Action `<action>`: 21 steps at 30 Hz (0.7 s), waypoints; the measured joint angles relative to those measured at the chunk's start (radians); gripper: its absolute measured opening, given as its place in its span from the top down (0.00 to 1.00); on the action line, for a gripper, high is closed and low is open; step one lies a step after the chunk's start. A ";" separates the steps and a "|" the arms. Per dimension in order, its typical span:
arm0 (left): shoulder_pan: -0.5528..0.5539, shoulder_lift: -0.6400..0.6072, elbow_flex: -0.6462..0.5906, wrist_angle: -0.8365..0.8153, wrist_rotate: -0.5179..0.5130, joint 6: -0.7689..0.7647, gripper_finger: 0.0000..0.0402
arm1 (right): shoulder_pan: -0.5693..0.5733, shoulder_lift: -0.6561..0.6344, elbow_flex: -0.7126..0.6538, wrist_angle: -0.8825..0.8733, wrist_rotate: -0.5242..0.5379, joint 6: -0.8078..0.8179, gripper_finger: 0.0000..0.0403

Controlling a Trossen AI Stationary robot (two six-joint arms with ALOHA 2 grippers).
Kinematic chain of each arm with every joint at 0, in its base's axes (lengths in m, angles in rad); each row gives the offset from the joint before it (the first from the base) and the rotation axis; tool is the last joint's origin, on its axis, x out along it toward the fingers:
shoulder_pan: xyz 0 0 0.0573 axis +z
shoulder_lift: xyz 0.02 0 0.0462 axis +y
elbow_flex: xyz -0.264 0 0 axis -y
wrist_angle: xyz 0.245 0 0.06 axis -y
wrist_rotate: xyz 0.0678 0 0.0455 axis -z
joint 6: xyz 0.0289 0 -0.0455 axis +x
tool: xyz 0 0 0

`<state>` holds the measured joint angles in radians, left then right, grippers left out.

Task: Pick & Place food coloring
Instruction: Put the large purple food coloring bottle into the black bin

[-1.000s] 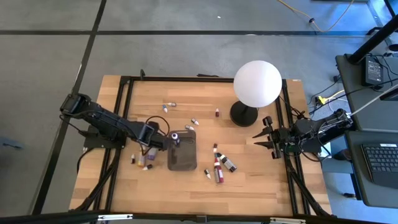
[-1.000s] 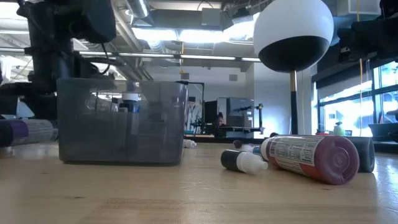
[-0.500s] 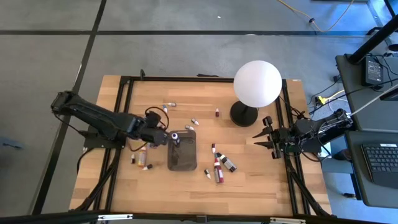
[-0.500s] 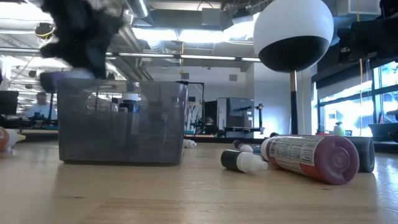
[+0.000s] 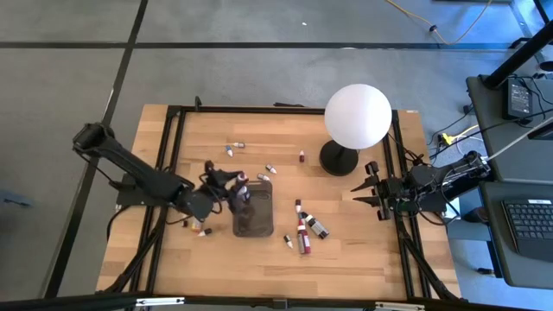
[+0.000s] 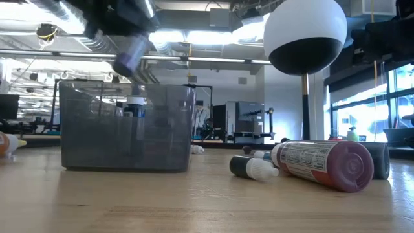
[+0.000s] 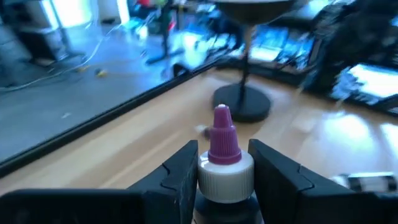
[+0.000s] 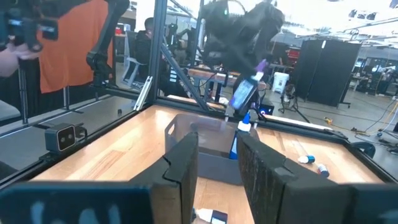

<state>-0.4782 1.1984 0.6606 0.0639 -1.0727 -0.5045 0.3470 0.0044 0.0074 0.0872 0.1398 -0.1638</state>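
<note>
A purple-capped bottle (image 7: 222, 163) of food coloring is up in the air, pinched between the jaws of the left gripper (image 5: 232, 183). From the left wrist view the two dark fingers (image 7: 177, 174) press against either side of its white collar, with the purple tip pointing up. In the low view the bottle (image 6: 131, 57) hangs tilted above the near left part of the tray (image 6: 126, 126), clear of its rim. From above, the gripper sits over the tray's (image 5: 253, 210) left edge.

One bottle with a white cap (image 6: 134, 107) already stands upright inside the tray. The tray itself is dark grey, see-through, and rests near the middle of the table (image 5: 363, 250).

More bottles lie scattered on the wood. A big red one (image 6: 323, 164) lies on its side right of the tray, with a small dark white-tipped one (image 6: 252, 167) just beside it. From above that group (image 5: 304, 229) is to the tray's right. A couple of bottles (image 5: 197, 228) lie to the tray's left, and several tiny ones (image 5: 232, 149) are strewn on the far side.

The lamp (image 5: 357, 116), a white globe on a black base, stands well apart toward the far right.

The right gripper (image 5: 367, 190) waits at the table's right edge, holding nothing, its jaws slightly parted.
</note>
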 joint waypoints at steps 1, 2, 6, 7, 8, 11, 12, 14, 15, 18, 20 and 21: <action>0.000 0.018 -0.038 0.113 0.014 0.054 0.69 | 0.000 0.000 0.000 0.000 0.000 0.000 0.72; -0.003 0.035 -0.070 0.222 0.042 0.102 0.70 | 0.000 0.000 0.000 0.000 0.000 0.001 0.72; -0.025 0.095 -0.167 0.589 0.145 0.274 0.70 | 0.000 0.000 0.000 -0.001 0.000 0.001 0.72; -0.029 0.115 -0.184 0.663 0.169 0.307 0.70 | 0.000 0.000 0.000 0.000 0.000 0.001 0.72; -0.032 0.138 -0.201 0.733 0.187 0.336 0.70 | 0.000 0.000 0.000 0.000 0.000 0.001 0.72; -0.034 0.211 -0.229 0.867 0.232 0.378 0.68 | 0.000 0.000 0.000 0.000 0.000 0.001 0.72; -0.034 0.237 -0.233 0.886 0.238 0.388 0.68 | 0.000 0.000 0.000 0.000 0.000 0.002 0.72; -0.035 0.285 -0.237 0.927 0.258 0.417 0.69 | 0.000 0.000 0.000 0.000 0.000 0.003 0.72; -0.037 0.304 -0.237 0.953 0.264 0.435 0.69 | 0.000 0.000 0.000 0.000 0.000 0.003 0.72; -0.055 0.326 -0.237 0.988 0.259 0.471 0.70 | 0.000 0.000 0.000 -0.001 0.000 0.018 0.72; -0.083 0.316 -0.245 0.989 0.234 0.479 0.70 | 0.000 0.000 0.000 -0.001 0.000 0.044 0.72; -0.098 0.307 -0.254 0.991 0.212 0.482 0.70 | 0.000 0.000 0.000 -0.001 0.000 0.057 0.72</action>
<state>-0.5760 1.5058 0.4066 1.0552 -0.8611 -0.0228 0.3471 0.0044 0.0074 0.0864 0.1402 -0.1069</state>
